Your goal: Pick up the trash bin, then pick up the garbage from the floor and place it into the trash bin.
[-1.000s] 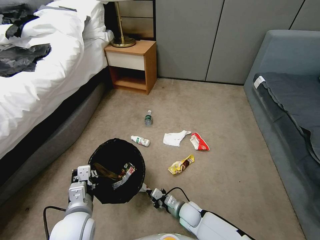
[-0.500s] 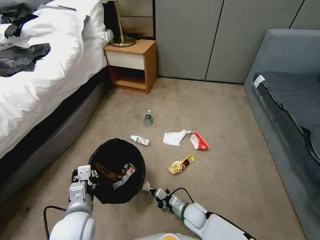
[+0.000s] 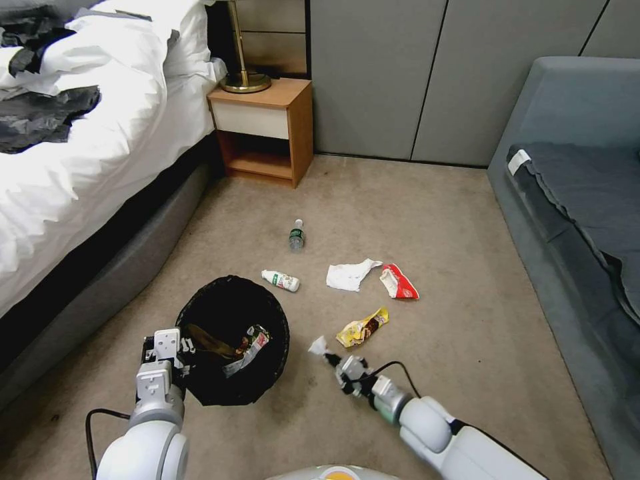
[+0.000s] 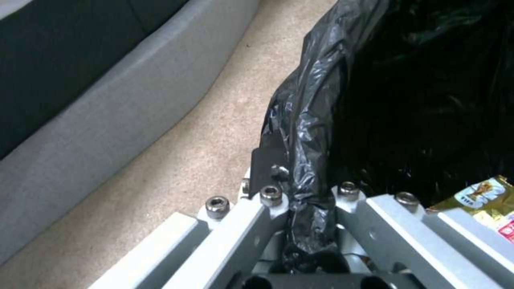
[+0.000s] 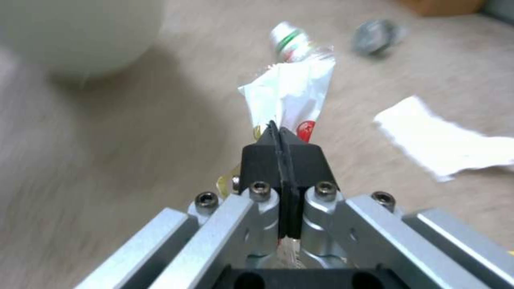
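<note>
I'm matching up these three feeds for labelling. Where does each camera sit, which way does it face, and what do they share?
Head view: on the robot's head, looking forward and down at the carpet; both arms show, left claw on the trash bin.
Left wrist view: on the left wrist, facing the bin's black bag; claw fingers clamp it.
Right wrist view: on the right wrist, facing the floor; right claw pinches a white wrapper.
Shared: the tissue.

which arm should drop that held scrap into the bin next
Right. The right gripper is shut on a small white wrapper beside the trash bin, so it only needs to swing over. The left gripper is shut on the bin's bag-lined rim, holding it.
</note>
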You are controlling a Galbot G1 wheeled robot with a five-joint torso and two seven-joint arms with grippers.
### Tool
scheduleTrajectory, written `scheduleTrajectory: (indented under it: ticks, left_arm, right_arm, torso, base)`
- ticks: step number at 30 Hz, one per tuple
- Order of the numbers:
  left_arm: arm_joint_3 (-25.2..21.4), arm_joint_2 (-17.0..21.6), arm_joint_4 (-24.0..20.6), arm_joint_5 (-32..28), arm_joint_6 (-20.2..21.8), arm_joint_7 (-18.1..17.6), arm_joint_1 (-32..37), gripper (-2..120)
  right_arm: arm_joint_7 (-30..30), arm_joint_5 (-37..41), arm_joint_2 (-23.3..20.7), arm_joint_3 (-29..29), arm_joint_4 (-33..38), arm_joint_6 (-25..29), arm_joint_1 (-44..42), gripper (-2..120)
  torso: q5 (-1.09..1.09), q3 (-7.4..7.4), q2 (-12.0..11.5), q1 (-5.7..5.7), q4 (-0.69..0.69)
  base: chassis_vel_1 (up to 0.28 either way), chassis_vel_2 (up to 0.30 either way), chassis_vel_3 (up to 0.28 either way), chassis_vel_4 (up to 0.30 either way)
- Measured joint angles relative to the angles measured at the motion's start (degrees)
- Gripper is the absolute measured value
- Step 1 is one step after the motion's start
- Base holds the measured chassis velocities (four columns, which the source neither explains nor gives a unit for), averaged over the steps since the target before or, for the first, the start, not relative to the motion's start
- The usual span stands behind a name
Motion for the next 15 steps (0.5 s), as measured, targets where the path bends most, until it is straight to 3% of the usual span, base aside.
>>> scheduleTrajectory:
  ticks: [10,12,15]
  left_arm:
    - [0.7,0.2,0.1,0.1,-0.2,0.0,0.4,0]
    - [0.7,0.2,0.2,0.2,-0.3,0.0,0.4,0]
    - [1.4,0.2,0.5,0.5,-0.4,0.1,0.4,0]
  right_arm:
    - [1.3,3.4,1.7,9.5,10.7,2.7,-3.0,0]
    - [1.3,3.4,1.9,9.7,11.3,2.7,-3.1,0]
    - [0.4,5.1,2.8,10.3,17.5,3.5,-3.5,0]
  torso:
    - [-0.01,0.00,0.0,0.00,0.02]
    - [-0.01,0.00,0.0,0.00,0.02]
    - [-0.02,0.00,0.0,0.00,0.02]
  base:
    - [0.000,0.000,0.000,0.000]
    - [0.000,0.000,0.000,0.000]
    - [0.000,0.000,0.000,0.000]
